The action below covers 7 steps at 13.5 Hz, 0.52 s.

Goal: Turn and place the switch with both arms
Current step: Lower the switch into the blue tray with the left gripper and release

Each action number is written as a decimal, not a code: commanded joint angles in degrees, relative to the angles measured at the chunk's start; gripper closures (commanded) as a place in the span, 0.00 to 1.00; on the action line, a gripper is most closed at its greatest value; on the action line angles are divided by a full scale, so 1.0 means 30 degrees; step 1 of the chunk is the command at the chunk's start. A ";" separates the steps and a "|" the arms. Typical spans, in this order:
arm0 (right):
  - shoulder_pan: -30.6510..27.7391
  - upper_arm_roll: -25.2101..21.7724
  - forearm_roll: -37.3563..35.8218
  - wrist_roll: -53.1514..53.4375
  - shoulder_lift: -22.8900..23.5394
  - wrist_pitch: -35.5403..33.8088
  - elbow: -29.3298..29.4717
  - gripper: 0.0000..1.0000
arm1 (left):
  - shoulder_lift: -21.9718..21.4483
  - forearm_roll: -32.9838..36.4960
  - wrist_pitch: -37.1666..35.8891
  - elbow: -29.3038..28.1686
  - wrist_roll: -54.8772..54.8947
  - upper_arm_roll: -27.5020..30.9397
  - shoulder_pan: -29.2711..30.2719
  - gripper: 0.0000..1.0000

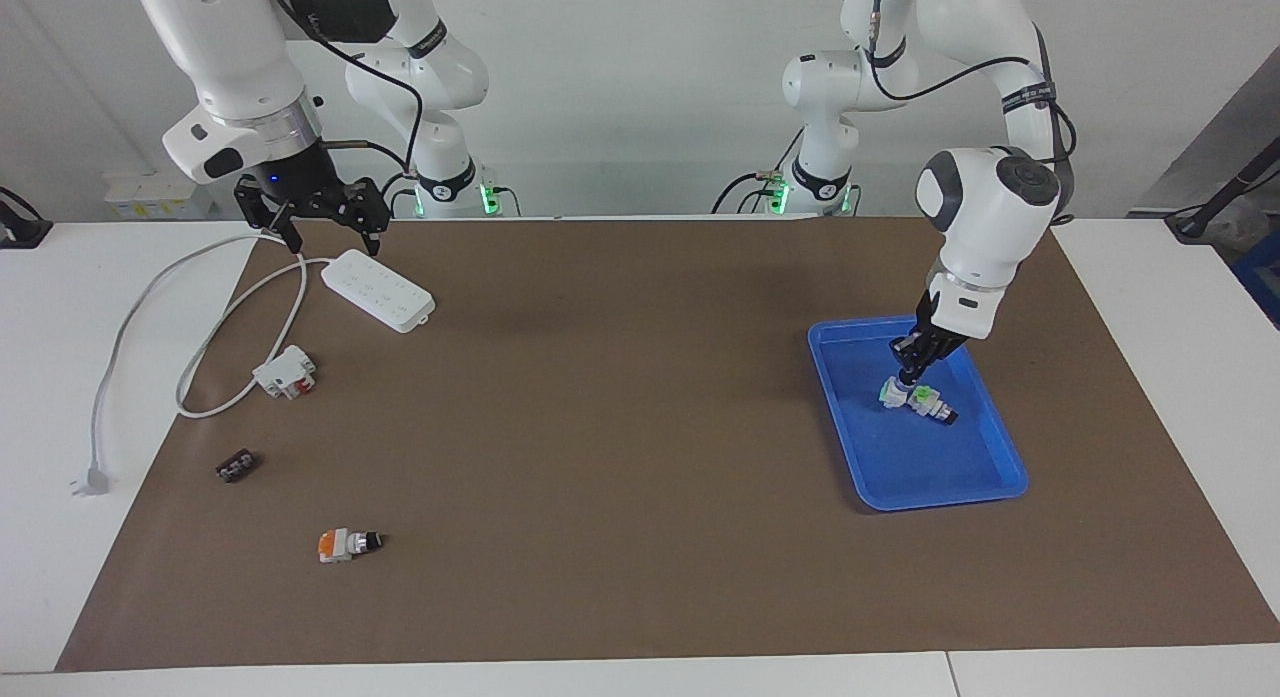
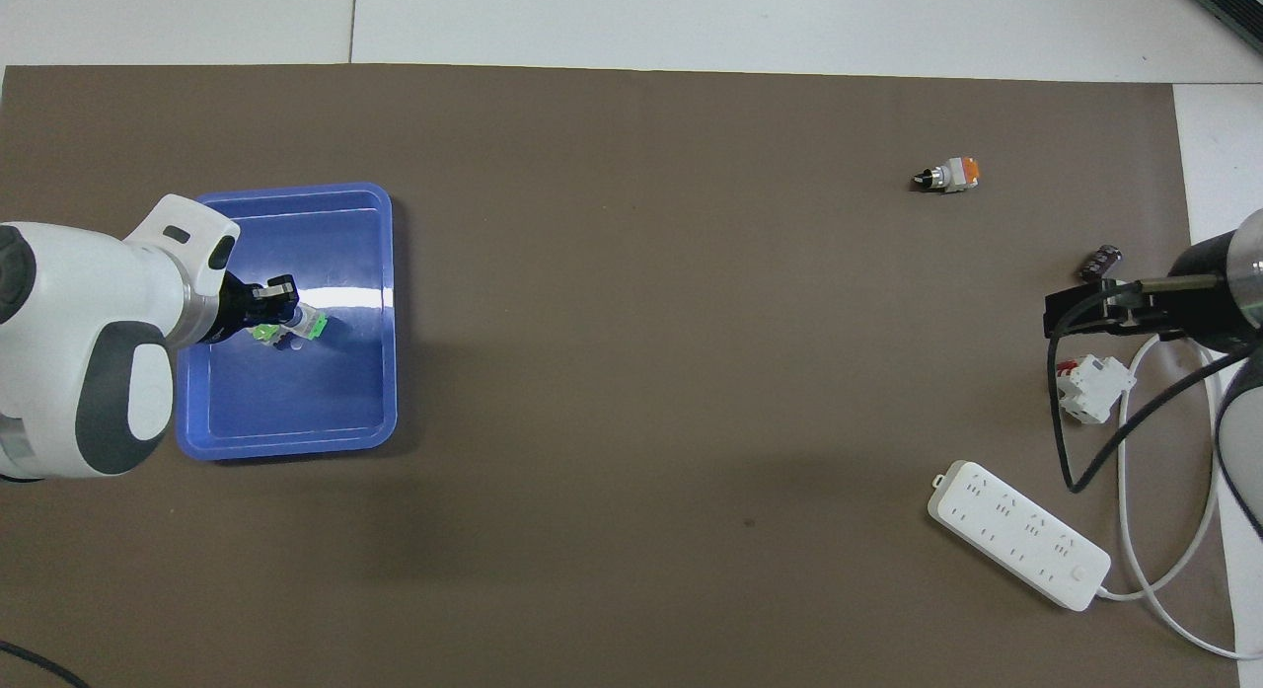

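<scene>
A switch (image 1: 345, 545) with an orange block and a black knob lies on the brown mat, toward the right arm's end and far from the robots; it also shows in the overhead view (image 2: 949, 175). My left gripper (image 1: 905, 369) reaches down into the blue tray (image 1: 940, 499) and is shut on a white-and-green switch (image 1: 925, 397) that is held above the tray floor. In the overhead view the left gripper (image 2: 274, 303) covers part of that switch (image 2: 314, 324). My right gripper (image 1: 330, 239) is open and empty, raised over the mat, waiting.
A white power strip (image 1: 380, 289) with a looping cable and plug (image 1: 90, 480) lies at the right arm's end. A white-and-red block (image 1: 285, 372) and a small black terminal strip (image 1: 237, 466) lie beside the cable. The tray (image 2: 286, 449) is at the left arm's end.
</scene>
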 commanded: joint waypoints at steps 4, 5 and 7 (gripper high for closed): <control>-0.0049 0.0054 -0.0135 0.0135 -0.0085 -0.0180 -0.0062 0.00 | 0.0552 0.0027 -0.1221 0.1772 0.0111 -0.0145 0.0240 0.40; -0.0049 0.0054 -0.0135 0.0135 -0.0085 -0.0180 -0.0062 0.00 | 0.0785 0.0027 -0.1981 0.2446 0.0082 -0.0145 0.0240 0.40; -0.0049 0.0083 -0.0135 0.0135 -0.0085 -0.0180 -0.0062 0.00 | 0.1079 0.0230 -0.3853 0.3851 0.0053 -0.0145 0.0152 0.40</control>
